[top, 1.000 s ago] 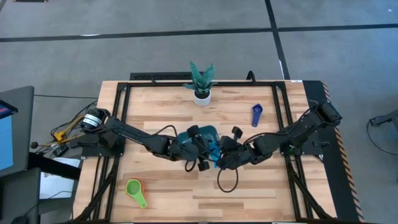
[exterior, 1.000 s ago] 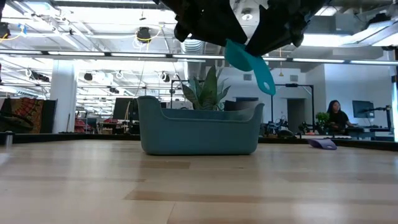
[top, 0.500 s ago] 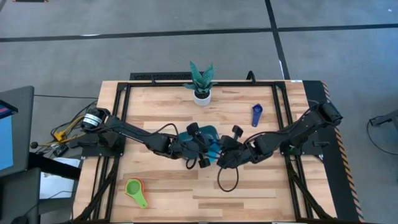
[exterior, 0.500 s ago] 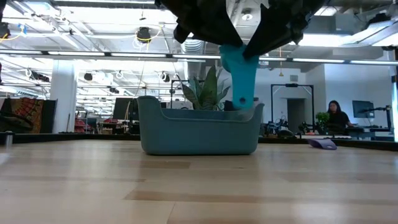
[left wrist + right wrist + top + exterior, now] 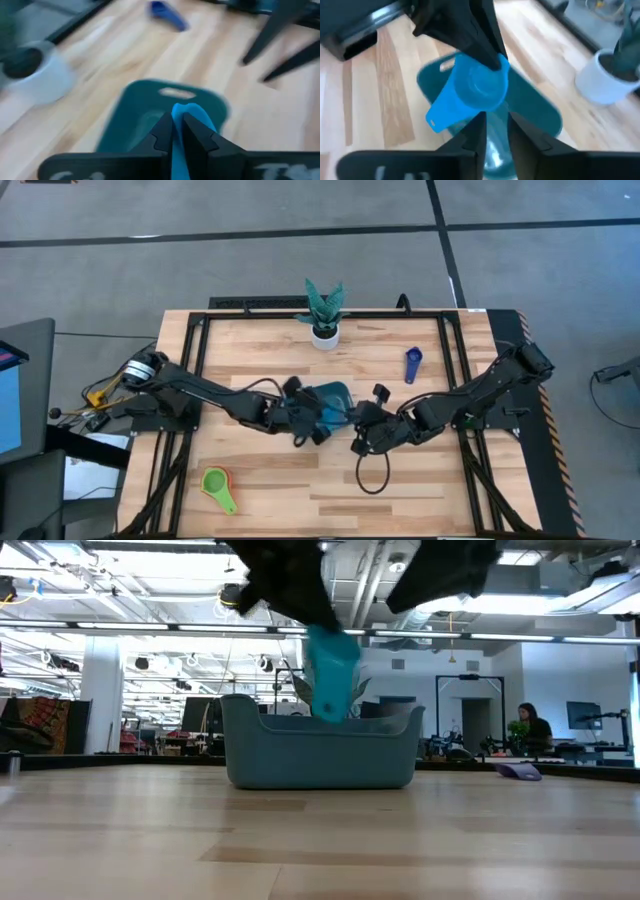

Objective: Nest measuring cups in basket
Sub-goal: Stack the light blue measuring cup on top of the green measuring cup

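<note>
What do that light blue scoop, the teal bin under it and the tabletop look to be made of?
Light blue scoop: probably plastic; even colour, smooth moulded bowl with a soft sheen. It is pinched by the left gripper.
Teal bin: likely plastic too; rounded one-piece walls, matte look.
Tabletop: wood, or wood-look planks; pale strips with grain lines and a light satin finish.

Surface: wooden table (image 5: 280, 500), light planks.
Centre: teal basket (image 5: 336, 393).
Far edge: white plant pot (image 5: 324, 334).
Right of the pot: dark blue cup (image 5: 412, 364).
Near left: green cup (image 5: 217, 485).
</note>
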Motion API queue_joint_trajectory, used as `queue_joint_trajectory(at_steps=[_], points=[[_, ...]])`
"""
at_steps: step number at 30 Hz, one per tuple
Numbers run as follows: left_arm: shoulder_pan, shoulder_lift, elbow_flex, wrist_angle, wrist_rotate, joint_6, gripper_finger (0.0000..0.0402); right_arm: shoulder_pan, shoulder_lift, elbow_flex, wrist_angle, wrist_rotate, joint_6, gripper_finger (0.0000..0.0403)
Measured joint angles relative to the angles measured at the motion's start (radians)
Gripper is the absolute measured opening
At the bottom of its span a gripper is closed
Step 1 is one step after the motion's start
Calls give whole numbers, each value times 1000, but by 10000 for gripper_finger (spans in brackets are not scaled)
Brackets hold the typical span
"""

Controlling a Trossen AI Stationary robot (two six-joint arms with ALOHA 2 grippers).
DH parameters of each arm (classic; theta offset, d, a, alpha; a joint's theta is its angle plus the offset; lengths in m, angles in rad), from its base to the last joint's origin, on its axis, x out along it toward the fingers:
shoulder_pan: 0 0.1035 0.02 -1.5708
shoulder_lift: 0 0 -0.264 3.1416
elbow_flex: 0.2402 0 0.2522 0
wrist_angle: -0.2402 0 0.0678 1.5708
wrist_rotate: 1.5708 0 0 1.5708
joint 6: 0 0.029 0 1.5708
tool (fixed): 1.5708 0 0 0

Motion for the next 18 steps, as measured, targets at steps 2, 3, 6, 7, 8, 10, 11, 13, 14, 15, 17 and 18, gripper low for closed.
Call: queue_joint_trajectory(at_steps=[2, 3, 6, 7, 8, 10, 11, 13, 14, 15, 17, 18], points=[[-20, -38, 1, -87, -55, -97, 7, 5, 1, 0, 46, 10, -45, 118], [-31, -51, 3, -123, -67, -149, 6, 6, 0, 0, 64, 14, -67, 129], [-74, -94, 2, -242, -79, -292, 5, 6, 1, 0, 97, 14, -102, 162], [-94, -114, 2, -276, -74, -347, 6, 6, 1, 0, 100, 14, -103, 172], [-115, -138, 2, -330, -68, -401, 7, 6, 1, 0, 99, 14, -103, 182], [-161, -178, 4, -405, -43, -514, 7, 5, 1, 0, 91, 15, -102, 200], [-189, -196, 4, -461, -29, -583, 7, 4, 1, -1, 88, 16, -102, 207], [-248, -226, 3, -588, -10, -720, 6, 4, 1, -1, 89, 17, -102, 219], [-278, -237, 3, -633, 1, -794, 6, 4, 2, -1, 88, 17, -102, 223], [-314, -246, 3, -686, 9, -877, 7, 5, 2, -1, 88, 17, -101, 226], [-387, -252, 3, -800, 27, -1036, 9, 9, 2, -1, 87, 17, -99, 229], [-423, -253, 3, -842, 49, -1107, 11, 13, 2, -1, 85, 17, -99, 229]])
